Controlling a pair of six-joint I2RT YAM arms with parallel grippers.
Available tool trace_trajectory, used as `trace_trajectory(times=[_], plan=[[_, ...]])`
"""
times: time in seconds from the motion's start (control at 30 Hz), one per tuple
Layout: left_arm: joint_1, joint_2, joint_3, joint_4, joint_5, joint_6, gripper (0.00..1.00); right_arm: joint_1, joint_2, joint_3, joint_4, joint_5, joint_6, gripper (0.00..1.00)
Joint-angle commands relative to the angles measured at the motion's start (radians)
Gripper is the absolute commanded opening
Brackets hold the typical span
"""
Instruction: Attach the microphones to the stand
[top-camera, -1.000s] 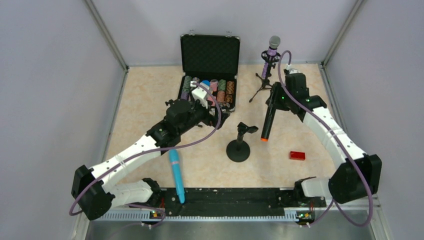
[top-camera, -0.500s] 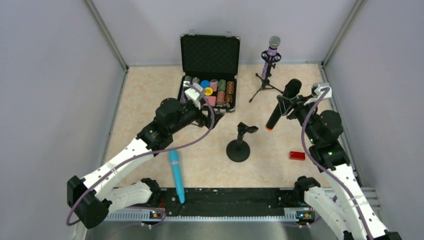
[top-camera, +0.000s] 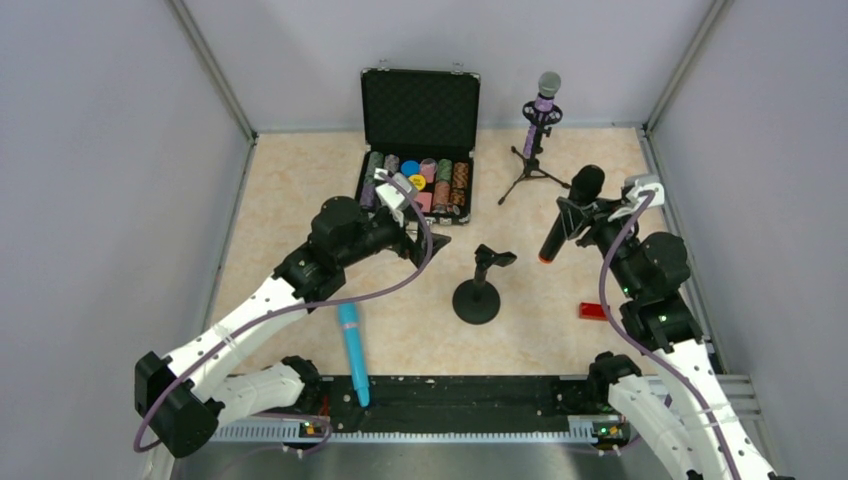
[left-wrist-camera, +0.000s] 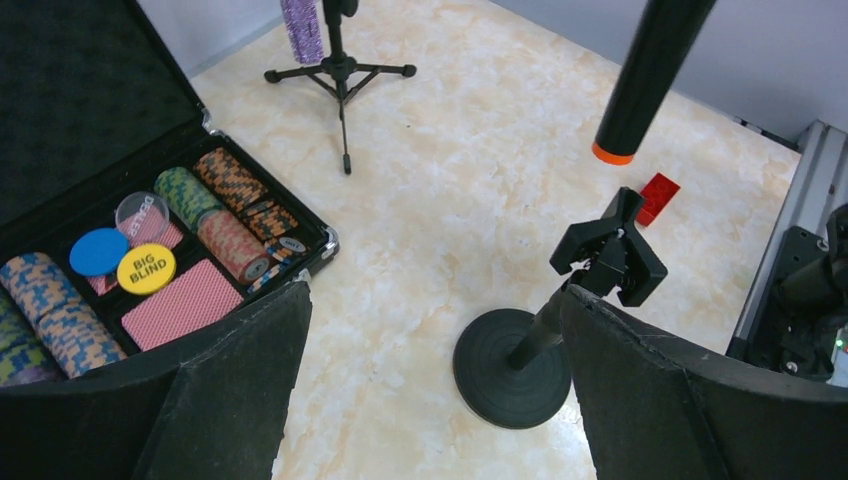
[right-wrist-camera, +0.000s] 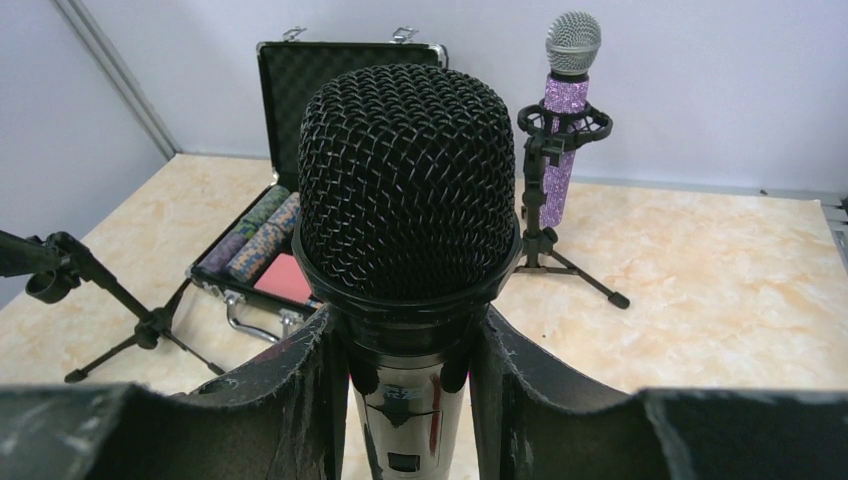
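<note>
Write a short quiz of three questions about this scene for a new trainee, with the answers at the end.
1. True or false: the turquoise microphone is already clipped into a stand.
2. What does the right gripper hold? A) black microphone B) red block C) poker chip
3. Fill in: the tripod stand holds the ______ microphone.
Key: 1 false; 2 A; 3 purple microphone.

Left arm stretched forward, left pincer (top-camera: 424, 240) spread wide — right arm raised, right pincer (top-camera: 576, 214) clamped on black microphone (top-camera: 551, 240).
</note>
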Motion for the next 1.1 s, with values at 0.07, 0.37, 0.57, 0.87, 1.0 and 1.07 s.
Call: trace_trajectory(times=[0.07, 0.37, 0.57, 0.87, 1.0, 1.07], plan=[[0.004, 0.002, -0.028, 0.100, 0.139, 0.117, 0.99, -0.005, -0.014, -0.020, 0.054, -0.099, 0.006, 0.00], [0.004, 0.075, 0.002, 0.106, 0.325, 0.145, 0.99, -0.005, -0.024, -0.098, 0.166, -0.227, -0.012, 0.00], [0.004, 0.135, 0.029, 0.144, 0.434, 0.116, 0.99, -0.005, -0.039, -0.142, 0.213, -0.244, 0.003, 0.00], [0.002, 0.215, 0.007, 0.365, 0.589, 0.043, 0.99, -0.005, -0.045, -0.195, 0.264, -0.240, 0.112, 0.00], [0.001, 0.258, 0.034, 0.368, 0.635, 0.047, 0.99, -0.005, -0.044, -0.200, 0.253, -0.258, 0.110, 0.00], [-0.002, 0.274, 0.041, 0.368, 0.637, 0.047, 0.99, -0.005, -0.048, -0.202, 0.242, -0.262, 0.103, 0.00]])
